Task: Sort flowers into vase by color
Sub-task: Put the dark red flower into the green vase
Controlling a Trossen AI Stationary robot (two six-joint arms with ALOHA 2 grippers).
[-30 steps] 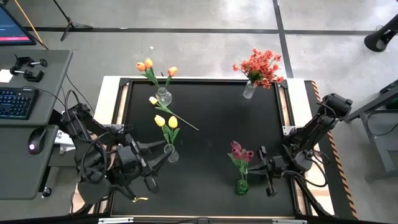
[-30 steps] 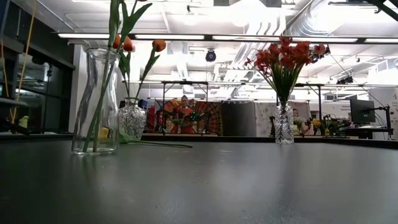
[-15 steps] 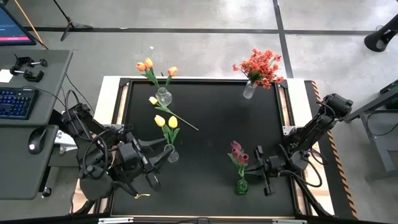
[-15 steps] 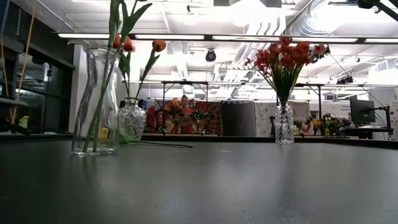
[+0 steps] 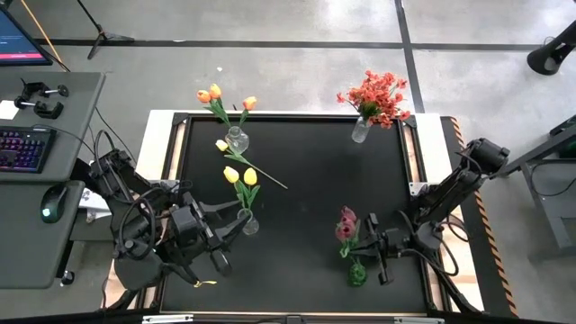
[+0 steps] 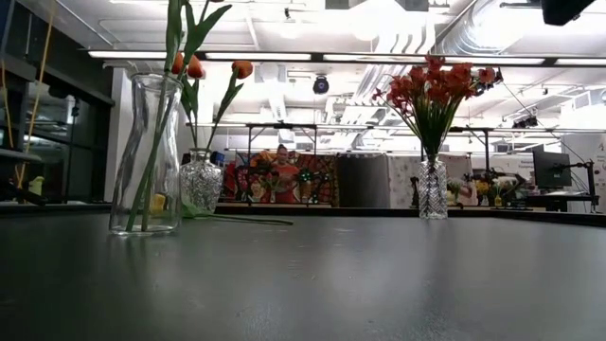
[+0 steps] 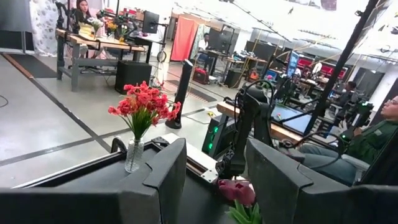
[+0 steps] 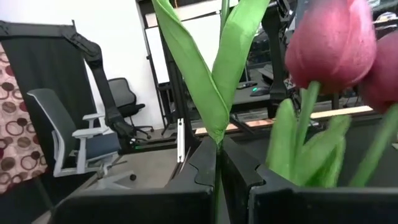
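Note:
Dark pink tulips [image 5: 346, 225] stand tilted in a small glass vase [image 5: 357, 273] near the table's near right. My right gripper [image 5: 372, 245] is beside them, shut on a green stem [image 8: 217, 140]; pink heads [image 8: 333, 43] fill its wrist view. My left gripper [image 5: 232, 227] is open [image 7: 214, 180] beside the vase of yellow tulips [image 5: 247, 222]. One yellow tulip [image 5: 245, 165] lies flat on the table. Orange tulips [image 5: 225, 94] and red-orange sprays [image 5: 376, 94] stand in vases at the far edge. My right gripper pinches a thin green stem, just below where two long leaves spread [image 8: 217, 149], between its two fingers. The fingers come level from the table's right side and lie across the stem. The stem runs upright through the hold; its lower end is hidden below the fingers.
The black table top [image 5: 306, 171] has free room in its middle. In the low view the yellow-tulip vase [image 6: 147, 156], the orange-tulip vase [image 6: 201, 185] and the spray vase [image 6: 433, 189] stand upright. A desk with keyboard [image 5: 22, 148] is left of the table. A person shows in the room behind.
My right gripper has moved a little toward the table's left and near edges, up to the pink tulips. The pink tulips have tilted, and their vase has shifted slightly toward the near right.

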